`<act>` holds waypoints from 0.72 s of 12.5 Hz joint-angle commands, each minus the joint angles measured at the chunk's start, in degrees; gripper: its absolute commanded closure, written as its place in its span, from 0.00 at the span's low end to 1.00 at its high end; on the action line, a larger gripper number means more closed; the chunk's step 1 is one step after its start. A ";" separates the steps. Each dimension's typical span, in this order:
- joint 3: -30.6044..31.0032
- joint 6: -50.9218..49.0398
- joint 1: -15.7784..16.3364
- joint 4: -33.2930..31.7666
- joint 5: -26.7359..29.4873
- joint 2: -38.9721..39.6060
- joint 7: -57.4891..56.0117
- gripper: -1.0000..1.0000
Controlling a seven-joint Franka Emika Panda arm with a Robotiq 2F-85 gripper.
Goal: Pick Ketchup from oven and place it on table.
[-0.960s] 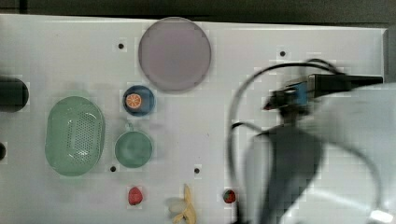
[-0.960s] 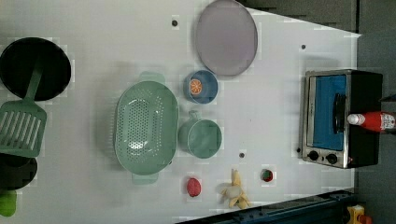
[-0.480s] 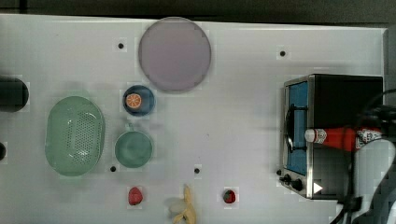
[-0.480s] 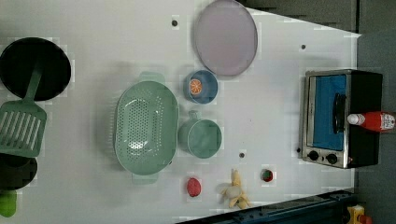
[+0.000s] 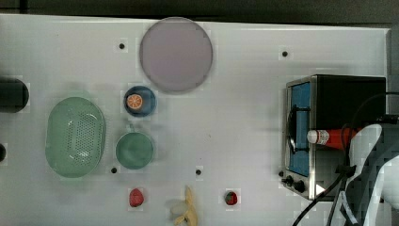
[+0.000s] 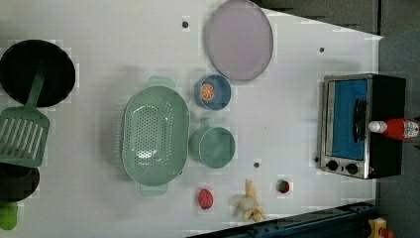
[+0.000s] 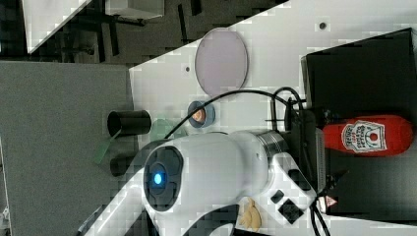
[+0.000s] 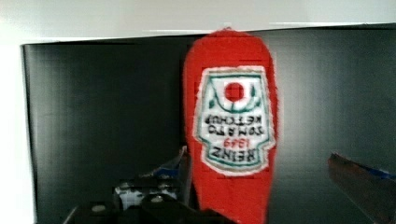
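Lying on its side across the black top of the oven (image 5: pixel 350 96), the Ketchup (image 8: pixel 229 130) points its white cap toward the door. The gripper (image 8: pixel 261 186) straddles it, jaws spread wide and empty, apparently lined up to clamp before carrying it to the table (image 5: pixel 244 94).

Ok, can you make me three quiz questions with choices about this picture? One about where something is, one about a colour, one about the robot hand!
1. Where does the Ketchup lie?
A. on top of the oven
B. in the green colander
C. on the round plate

2. What colour is the bowl holding the orange slice?
A. yellow
B. blue
C. red

3. How is the gripper?
A. shut on the bottle
B. open
C. holding a banana

Answers: 1 A, it rests on the black top. 2 B, its rim is blue. 3 B, its fingers stand apart around the bottle.
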 commanded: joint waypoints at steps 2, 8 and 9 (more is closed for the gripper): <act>0.00 2.42 -1.30 1.65 5.30 3.15 -6.42 0.00; -0.08 3.51 -2.12 1.53 10.04 7.87 -7.07 0.00; -0.02 3.43 -2.12 1.43 10.03 7.99 -7.07 0.13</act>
